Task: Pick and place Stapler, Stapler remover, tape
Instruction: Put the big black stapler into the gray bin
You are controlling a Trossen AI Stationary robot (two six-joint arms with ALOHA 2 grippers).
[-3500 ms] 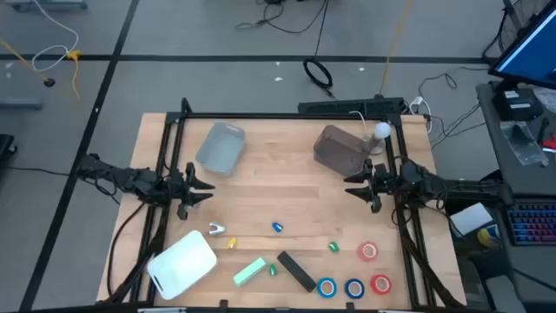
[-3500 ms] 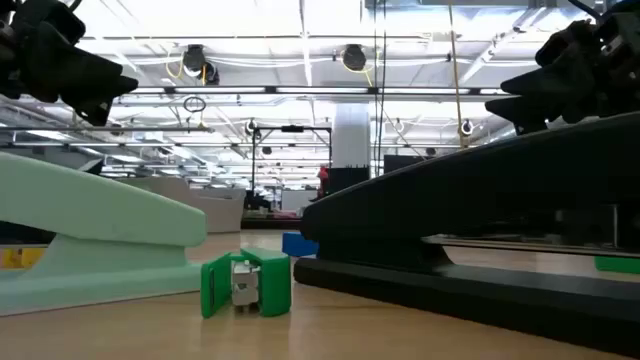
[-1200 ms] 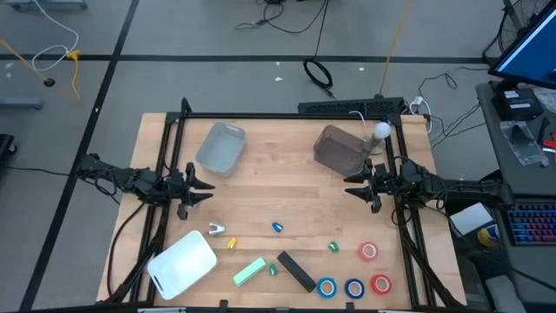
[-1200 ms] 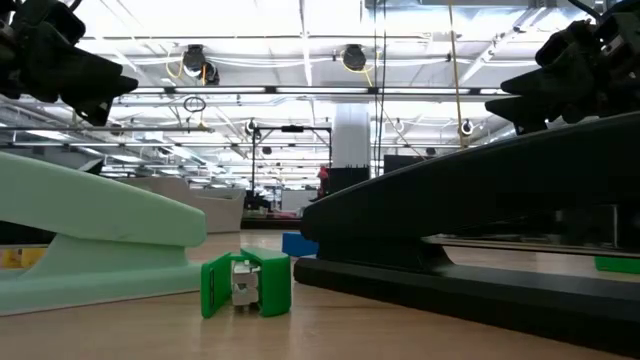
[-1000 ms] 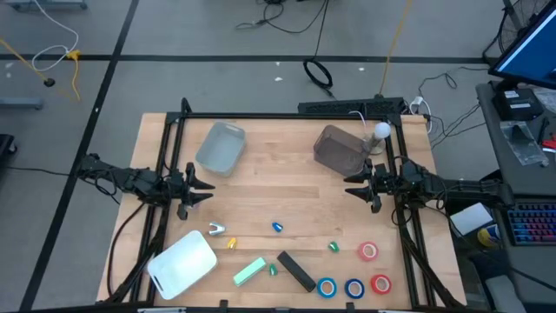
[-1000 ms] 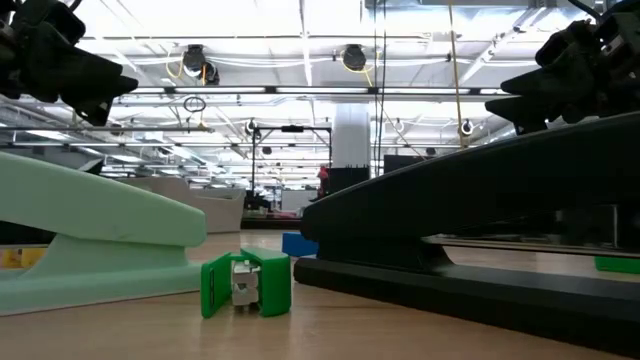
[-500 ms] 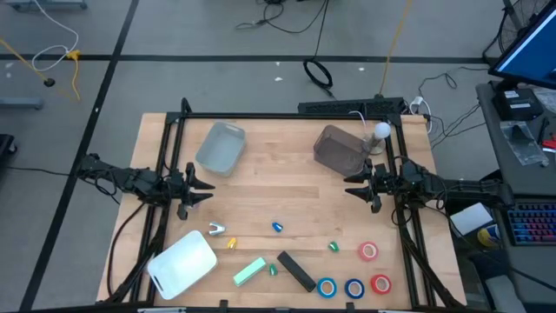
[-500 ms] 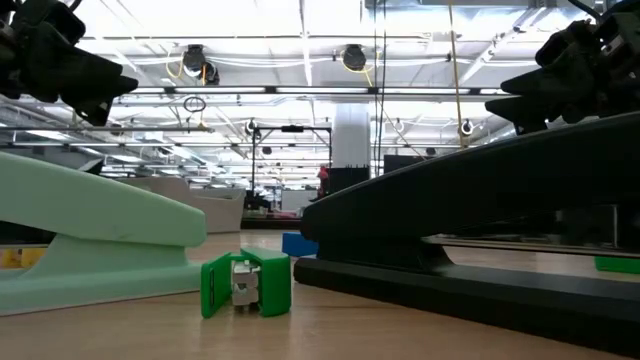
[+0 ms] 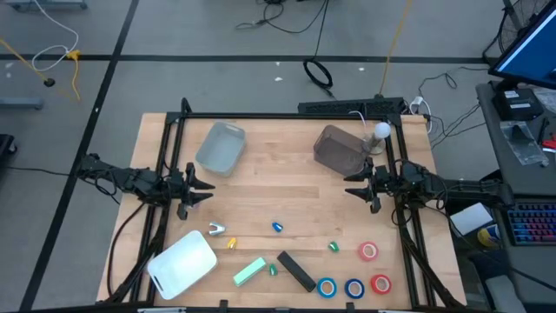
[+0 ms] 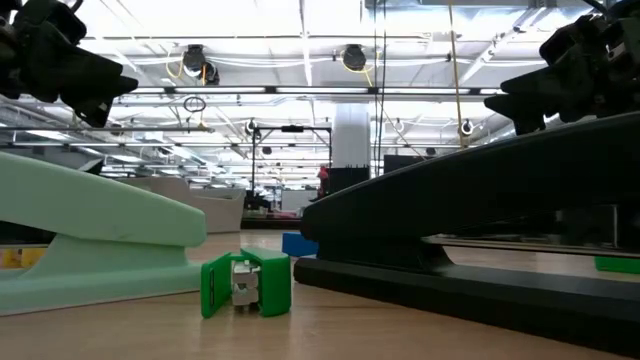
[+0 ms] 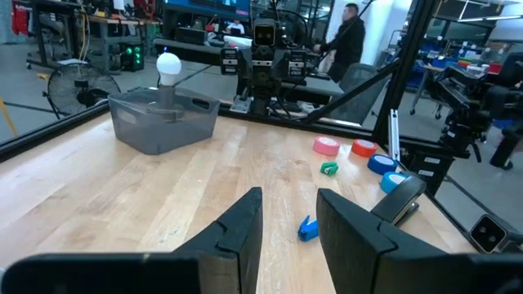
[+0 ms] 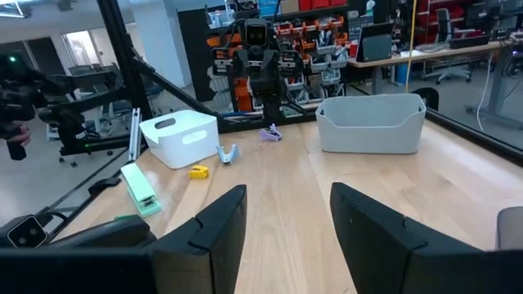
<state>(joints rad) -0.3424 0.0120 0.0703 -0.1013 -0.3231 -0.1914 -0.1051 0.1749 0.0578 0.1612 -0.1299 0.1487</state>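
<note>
High view: tape rolls point(image 9: 368, 251) lying near-side of right gripper point(image 9: 351, 186), fingers apart, w/ left gripper point(image 9: 208, 185) likewise apart, sitting farther off.

Smooth wood table point(image 9: 287, 187), seemingly plastic bins point(image 9: 219, 146)

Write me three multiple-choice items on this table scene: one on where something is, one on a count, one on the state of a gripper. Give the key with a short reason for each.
1. Where does the black stapler lie?
A. Inside the white bin
B. On the table, near its front edge, beside the green stapler
C. In the right gripper

2. How many tape rolls are on the table?
A. Two
B. Six
C. Four

3. What state is the left gripper in?
A. Open, holding nothing
B. Shut on a tape roll
C. Shut on the green stapler

Key: 1 B, it lies by the green stapler. 2 C, pink, red and two blue. 3 A, the wrist view shows its fingers apart and empty.
</note>
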